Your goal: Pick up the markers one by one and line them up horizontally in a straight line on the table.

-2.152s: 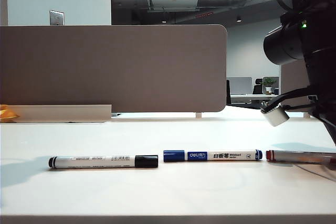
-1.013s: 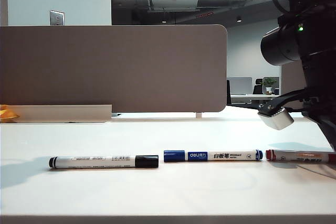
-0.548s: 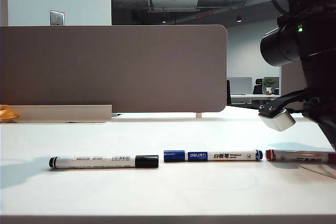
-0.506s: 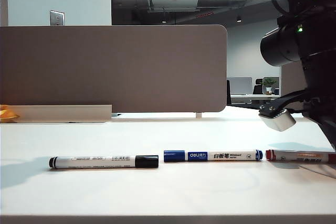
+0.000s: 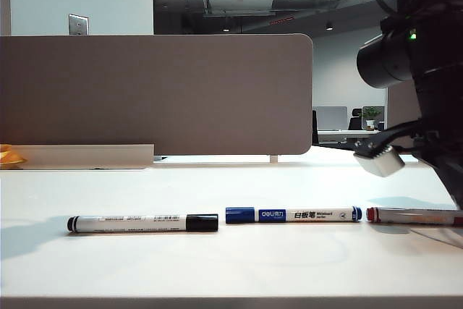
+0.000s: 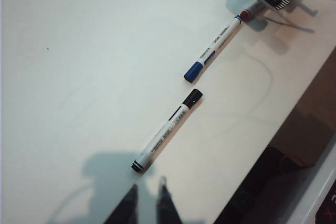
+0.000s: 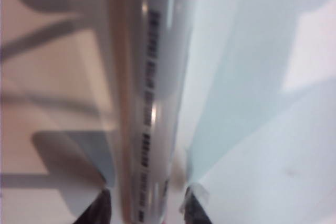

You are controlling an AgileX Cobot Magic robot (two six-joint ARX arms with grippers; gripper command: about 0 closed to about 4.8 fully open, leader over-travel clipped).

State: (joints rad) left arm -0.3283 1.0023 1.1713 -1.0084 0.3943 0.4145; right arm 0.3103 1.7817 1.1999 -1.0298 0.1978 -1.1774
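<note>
Three markers lie end to end in a row on the white table point(image 5: 231, 265): black-capped point(image 5: 142, 223), blue-capped point(image 5: 293, 215) and red-capped point(image 5: 412, 215). The left wrist view shows the same row: black marker point(image 6: 167, 130), blue marker point(image 6: 212, 50), red tip point(image 6: 251, 10). My right gripper point(image 7: 144, 203) is open and straddles the red marker's barrel point(image 7: 152, 103), with a gap on each side. In the exterior view its jaws are hidden past the right edge. My left gripper point(image 6: 147, 195) hovers high above the black marker's end, fingers slightly apart and empty.
A grey-brown partition panel point(image 5: 155, 95) stands behind the row. An orange object point(image 5: 10, 155) sits at the far left edge. The table's edge point(image 6: 294, 103) runs close beside the markers. The right arm point(image 5: 434, 70) fills the right side.
The markers have not moved. The right arm's wrist has shifted only slightly above the red marker. The left arm has kept still.
</note>
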